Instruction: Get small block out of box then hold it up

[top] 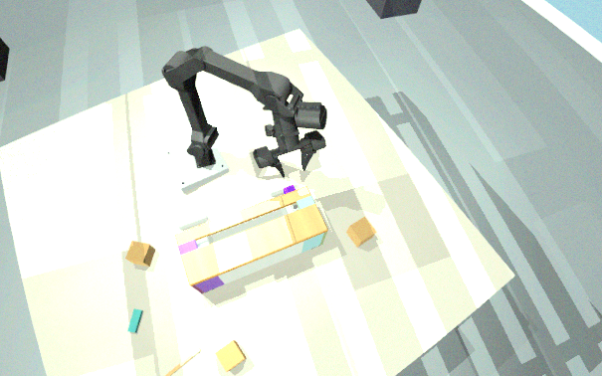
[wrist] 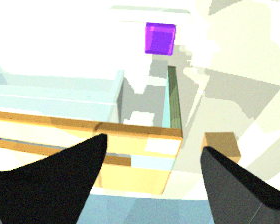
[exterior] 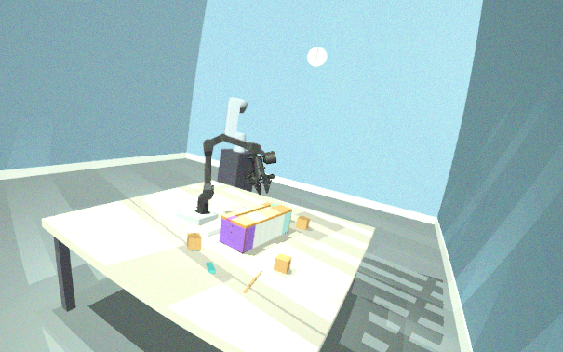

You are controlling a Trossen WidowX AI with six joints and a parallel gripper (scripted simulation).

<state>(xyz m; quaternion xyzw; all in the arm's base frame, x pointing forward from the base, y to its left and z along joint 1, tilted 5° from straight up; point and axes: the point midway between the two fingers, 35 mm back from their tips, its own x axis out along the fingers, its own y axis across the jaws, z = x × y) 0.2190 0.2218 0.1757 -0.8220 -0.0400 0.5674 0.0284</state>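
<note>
The small purple block (top: pixel 290 189) (wrist: pixel 160 38) lies on the table just outside the box, by its cyan end on the robot's side. It does not show in the exterior view, on the box's far side. The box (top: pixel 309 224) (exterior: pixel 271 233) (wrist: pixel 136 180) stands upright, with orange strips on top, a purple end and a cyan end. My gripper (top: pixel 295 172) (exterior: pixel 263 192) (wrist: pixel 155 147) is open and empty, with its fingers apart above the table on the robot's side of the box. In the wrist view the block shows beyond the box, not between the fingertips.
A pale strip (wrist: pixel 151 13) lies right beside the block; another (top: pixel 193 223) lies near the purple end. Orange cubes stand around the box, one (top: pixel 361 232) (exterior: pixel 302 223) (wrist: pixel 222 145) off the cyan end. A teal piece (top: pixel 135 320) (exterior: pixel 210 267) and a thin stick (exterior: pixel 253 281) lie farther out.
</note>
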